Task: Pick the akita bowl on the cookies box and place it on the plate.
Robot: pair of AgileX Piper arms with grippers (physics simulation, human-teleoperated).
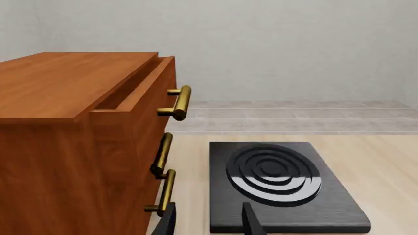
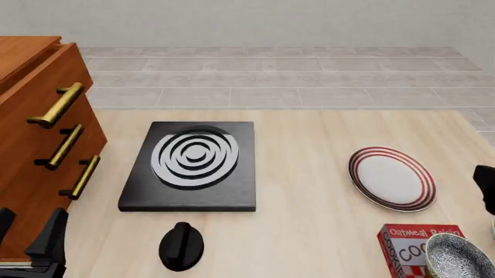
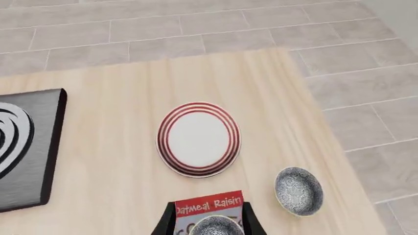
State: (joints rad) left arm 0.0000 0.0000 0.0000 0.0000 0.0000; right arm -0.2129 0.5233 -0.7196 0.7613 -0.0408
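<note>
The pale wooden table [image 2: 309, 220] carries everything, with a reddish-brown wooden drawer cabinet [image 2: 39, 145] with brass bar handles at its left edge. Next in size is the matte black stove slab [image 2: 189, 168] with raised grey rings, then the round white plate [image 3: 198, 139] with dark red concentric rings, bare and smooth. Nearer the arms stands the red cardboard cookies box [image 3: 209, 206], and on top of it sits the small speckled akita bowl [image 3: 216, 226], well apart from the plate.

A second speckled bowl [image 3: 298, 191] sits on the table beside the box; taking that one would be the wrong pick. The curved, glossy rim may slip from a narrow pinch or drag the light box over.

The right gripper [image 3: 207, 221] hangs spread above the akita bowl; the left gripper [image 1: 207, 223] idles, fingers parted, empty.
</note>
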